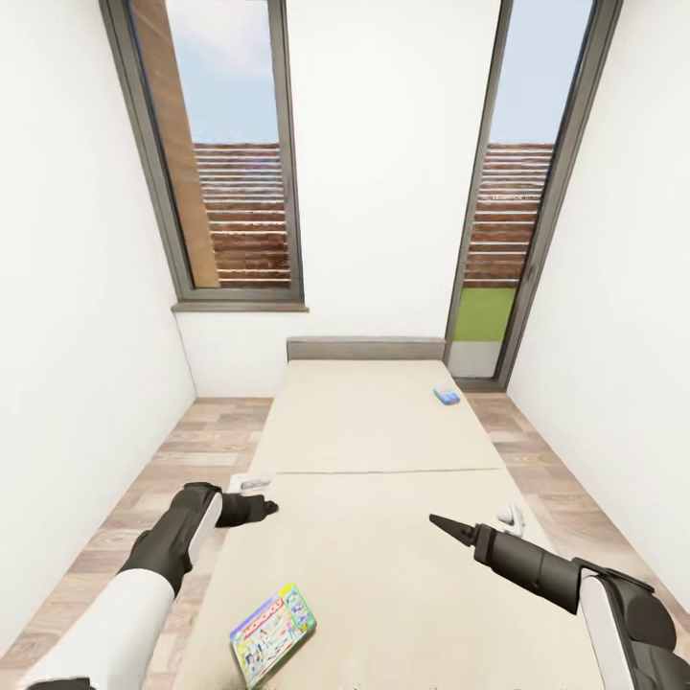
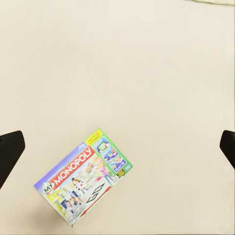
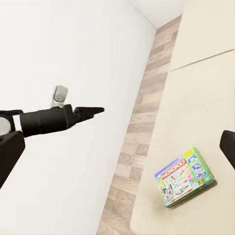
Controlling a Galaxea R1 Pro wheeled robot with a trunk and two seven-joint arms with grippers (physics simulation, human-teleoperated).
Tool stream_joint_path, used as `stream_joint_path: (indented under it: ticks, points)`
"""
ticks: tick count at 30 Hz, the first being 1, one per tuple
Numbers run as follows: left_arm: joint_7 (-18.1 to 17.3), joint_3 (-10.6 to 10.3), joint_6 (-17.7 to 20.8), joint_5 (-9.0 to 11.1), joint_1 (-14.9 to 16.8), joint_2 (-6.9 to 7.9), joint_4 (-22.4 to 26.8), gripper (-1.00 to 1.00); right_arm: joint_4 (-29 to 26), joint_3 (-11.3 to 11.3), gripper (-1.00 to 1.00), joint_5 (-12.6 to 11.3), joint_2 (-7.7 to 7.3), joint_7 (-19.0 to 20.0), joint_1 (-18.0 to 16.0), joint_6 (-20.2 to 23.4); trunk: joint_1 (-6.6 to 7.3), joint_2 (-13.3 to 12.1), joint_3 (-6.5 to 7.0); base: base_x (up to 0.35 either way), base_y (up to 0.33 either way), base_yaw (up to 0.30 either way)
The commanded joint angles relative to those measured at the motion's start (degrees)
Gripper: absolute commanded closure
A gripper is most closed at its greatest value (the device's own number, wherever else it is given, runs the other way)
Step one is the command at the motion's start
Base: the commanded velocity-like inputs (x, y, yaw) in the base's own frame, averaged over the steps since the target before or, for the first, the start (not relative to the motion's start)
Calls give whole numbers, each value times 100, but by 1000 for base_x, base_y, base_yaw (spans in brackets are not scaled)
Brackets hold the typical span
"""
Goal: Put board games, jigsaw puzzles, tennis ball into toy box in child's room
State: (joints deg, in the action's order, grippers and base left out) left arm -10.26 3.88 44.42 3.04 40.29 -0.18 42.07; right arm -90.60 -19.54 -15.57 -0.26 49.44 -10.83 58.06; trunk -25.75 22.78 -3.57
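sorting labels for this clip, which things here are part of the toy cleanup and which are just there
Part of the job:
- Monopoly board game, lying near the bed's foot
- small blue box farther up the bed, likely the second board game, too small to read

Just there:
- bed
- windows
- wooden floor

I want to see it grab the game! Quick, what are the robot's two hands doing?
Left gripper: open, holding nothing, above the bed.
Right gripper: open, holding nothing.
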Motion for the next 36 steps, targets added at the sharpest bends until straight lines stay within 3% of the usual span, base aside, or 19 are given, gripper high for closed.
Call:
stream_joint_path:
  ticks: [1,6,12,27,36]
  points:
    - [-37,17,131,24,80,4,-37,-100,-1,-8,-100,19,0,37,-6,22,-3,14,-24,0,0,0]
    - [-172,36,571,23,600,25,-422,-100,-1,-16,-100,19,-4,52,-7,21,-3,14,-70,0,0,0]
    - [-179,42,647,-6,1152,18,-1031,-100,-1,-15,-100,19,-1,49,-7,15,-3,14,-126,0,0,0]
    - [-88,-4,-43,-31,1324,4,-1415,-100,-1,-15,-100,19,0,40,-7,13,-3,14,-266,0,0,0]
    - [273,-11,-747,-40,1325,-13,-2008,-100,-1,-15,-100,19,0,40,-7,13,-3,14,-349,0,0,0]
